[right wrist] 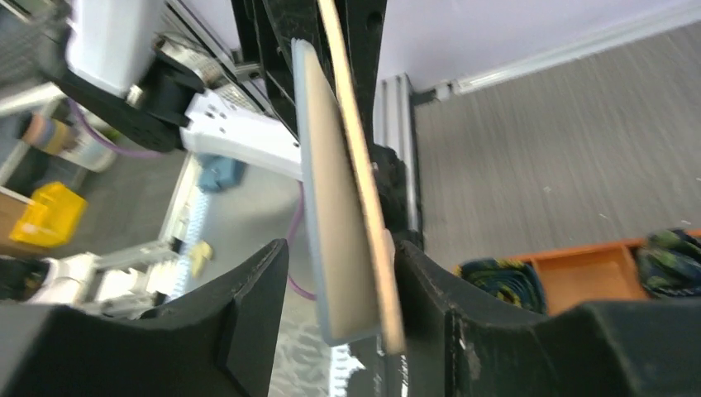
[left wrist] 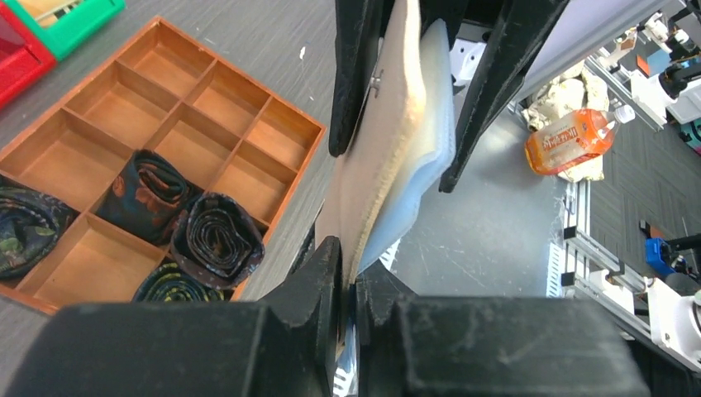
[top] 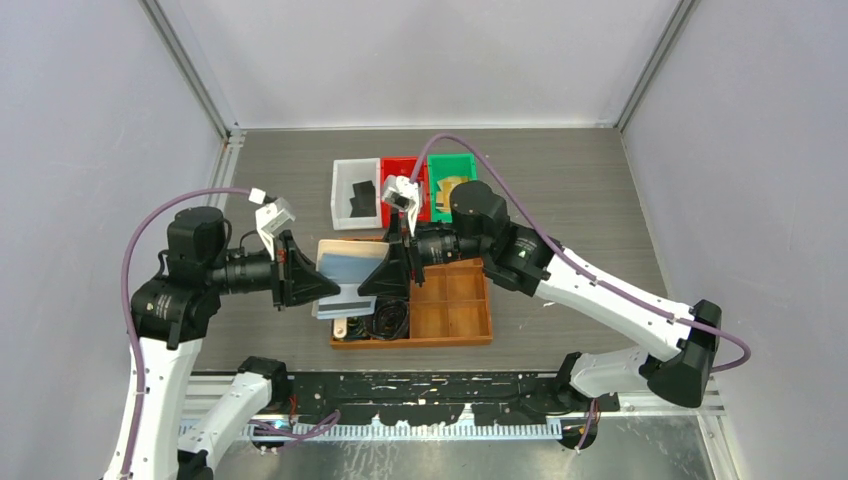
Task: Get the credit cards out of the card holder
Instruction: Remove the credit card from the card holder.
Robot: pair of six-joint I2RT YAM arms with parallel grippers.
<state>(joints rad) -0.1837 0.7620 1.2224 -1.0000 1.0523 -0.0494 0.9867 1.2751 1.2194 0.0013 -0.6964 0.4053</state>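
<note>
The card holder [top: 345, 262] hangs edge-up above the wooden tray, tan cover on one side and pale blue pockets on the other. My left gripper [top: 335, 290] is shut on its tan cover, and the left wrist view shows the jaws [left wrist: 351, 285] pinching that edge. My right gripper [top: 362, 290] stands open around the opposite end of the holder [right wrist: 339, 207]. One finger [right wrist: 430, 281] is against the tan cover and the other [right wrist: 248, 289] is apart from the blue side. A card with a dark stripe shows inside the holder. Flat black cards [top: 360, 197] lie in the white bin and gold ones [top: 452, 188] in the green bin.
A wooden divided tray [top: 450, 305] sits under the holder, with dark rolled neckties [top: 390, 320] in its left cells. The neckties [left wrist: 215, 236] are also plain in the left wrist view. White [top: 340, 175], red [top: 422, 205] and green [top: 470, 165] bins stand in a row behind.
</note>
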